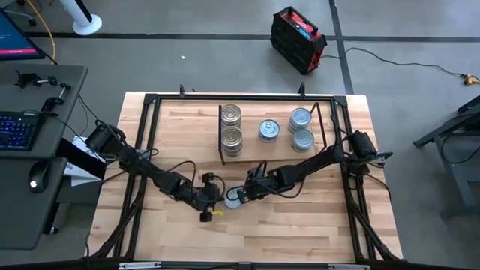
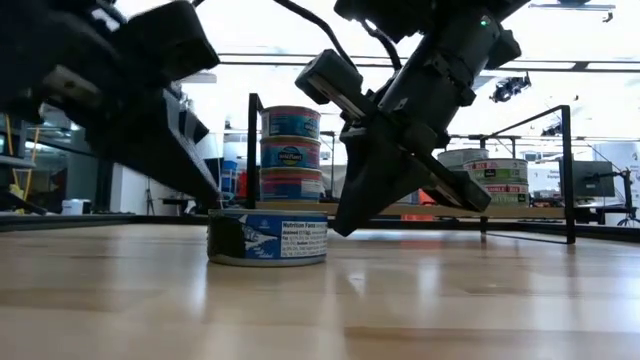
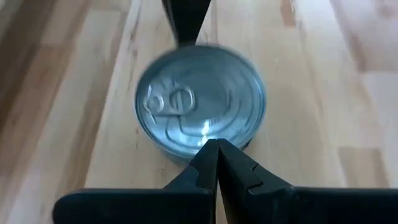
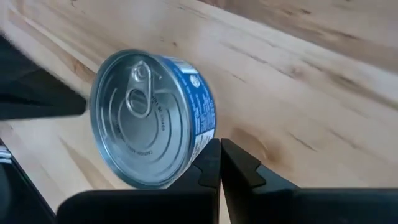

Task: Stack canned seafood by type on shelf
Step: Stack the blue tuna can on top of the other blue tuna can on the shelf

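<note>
A small round flat silver-lidded tin with a blue label (image 1: 233,199) sits flat on the light wooden counter (image 1: 300,232), in front of the shelf and apart from it. Both dark arms meet at this tin. The left gripper (image 1: 216,196) is low on one side of it, its fingers (image 3: 205,165) pressed together into a point that reaches the tin's rim in the left wrist view. The right gripper (image 1: 246,193) is on the opposite side, its fingers (image 4: 219,163) likewise closed tight with nothing between them, their tip just beside the tin's wall. Neither gripper holds the tin.

The shelf, a rectangular light-wood board with thin black upright brackets (image 1: 324,146), lies farther back on the counter. At its left end stand two stacks of gold-lidded tins (image 1: 231,127), one behind the other. Near the middle is a single silver-blue-lidded tin (image 1: 268,130). Toward the right end are two more stacks of silver-lidded tins (image 1: 301,129)
</note>
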Controlling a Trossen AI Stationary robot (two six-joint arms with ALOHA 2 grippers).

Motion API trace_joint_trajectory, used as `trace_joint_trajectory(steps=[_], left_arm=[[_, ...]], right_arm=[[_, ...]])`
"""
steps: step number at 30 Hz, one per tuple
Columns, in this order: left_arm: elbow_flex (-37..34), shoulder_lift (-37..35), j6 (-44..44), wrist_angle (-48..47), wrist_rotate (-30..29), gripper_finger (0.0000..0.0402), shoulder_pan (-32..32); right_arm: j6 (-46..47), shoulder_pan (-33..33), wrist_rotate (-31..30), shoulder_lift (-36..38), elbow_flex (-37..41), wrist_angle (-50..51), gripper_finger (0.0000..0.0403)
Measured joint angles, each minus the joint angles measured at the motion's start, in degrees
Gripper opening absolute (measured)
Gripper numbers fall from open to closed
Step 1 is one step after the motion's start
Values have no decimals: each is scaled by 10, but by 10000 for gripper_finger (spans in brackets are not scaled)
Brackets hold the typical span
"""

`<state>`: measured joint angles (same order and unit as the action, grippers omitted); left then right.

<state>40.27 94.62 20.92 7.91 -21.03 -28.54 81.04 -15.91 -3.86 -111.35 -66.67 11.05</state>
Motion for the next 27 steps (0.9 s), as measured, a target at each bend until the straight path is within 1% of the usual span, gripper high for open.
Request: trace_joint_trajectory(steps=[2,5,9,13,17,21,23,25,27], left_arm=[[0,8,-1,6,-3,0,-1],[0,27,0,40,-4,0,-1],[3,55,7,65,-5,0,-1],[3,60,31,54,4,0,-10],[2,60,37,41,1,0,-19],[2,61,49,39,8,0,-26],[1,65,52,29,-6,0,-24],[-1,66,54,20,-12,0,-22],[-1,65,53,33,-14,0,-23]], right_arm=[[3,-4,-13,0,0,0,0],[24,-8,-28,0,0,0,0],[27,-7,-32,0,0,-17,0],[29,-8,-28,0,0,-56,0],[26,-16,-25,0,-21,-50,0],[25,-25,-25,3,-44,-65,0],[23,-30,-11,4,-54,-77,0],[10,-35,-10,2,-58,-62,0],[0,-38,-11,0,-64,-61,0]])
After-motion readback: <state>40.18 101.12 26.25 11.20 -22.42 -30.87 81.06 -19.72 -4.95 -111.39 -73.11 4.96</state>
